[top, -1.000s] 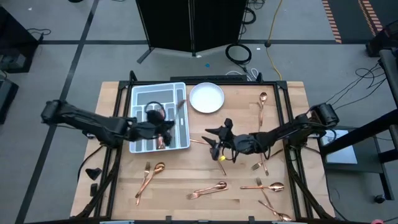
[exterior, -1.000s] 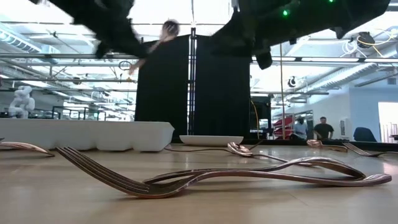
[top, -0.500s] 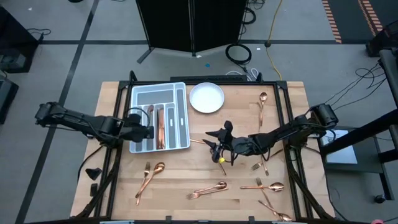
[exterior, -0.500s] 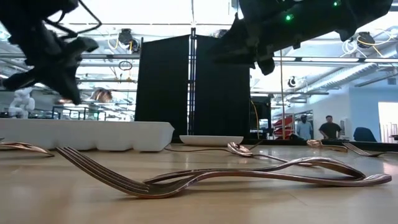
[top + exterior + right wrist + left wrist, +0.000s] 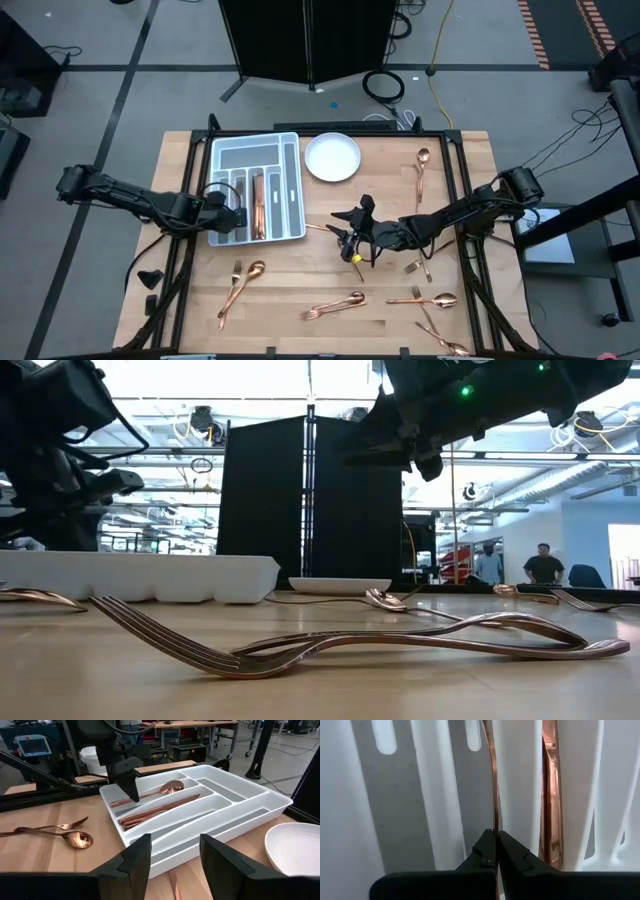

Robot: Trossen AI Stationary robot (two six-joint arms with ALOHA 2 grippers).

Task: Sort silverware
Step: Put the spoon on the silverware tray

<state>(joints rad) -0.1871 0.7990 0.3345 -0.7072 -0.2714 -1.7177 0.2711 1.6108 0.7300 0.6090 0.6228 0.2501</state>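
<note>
The left gripper (image 5: 233, 215) is seen at the near-left edge of the white compartmented tray (image 5: 290, 145), its jaws pressed fully together. In the left wrist view a thin copper piece (image 5: 493, 795) runs straight out from between the closed fingertips along a tray slot; whether it is pinched or merely lies beneath them cannot be told, and its type cannot be made out edge-on. One slot over from the jaws, a stack of copper handles (image 5: 551, 795) is cut off by the picture's edge.

The right gripper (image 5: 350, 238) hangs over the middle of the table with its jaws partly open and nothing between them. Ahead of those jaws, the right wrist view shows the tray holding a spoon (image 5: 167, 787) and several long pieces (image 5: 160, 810), with the left gripper's tip set at the spoon's handle.

Loose silverware lies scattered on the wooden table (image 5: 280, 285): a fork and spoon (image 5: 240, 285) in front of the left jaws, another pair (image 5: 335, 303) and more (image 5: 425, 299) near the right jaws, partly hidden under that arm. A white plate (image 5: 332, 157) sits beside the tray.
</note>
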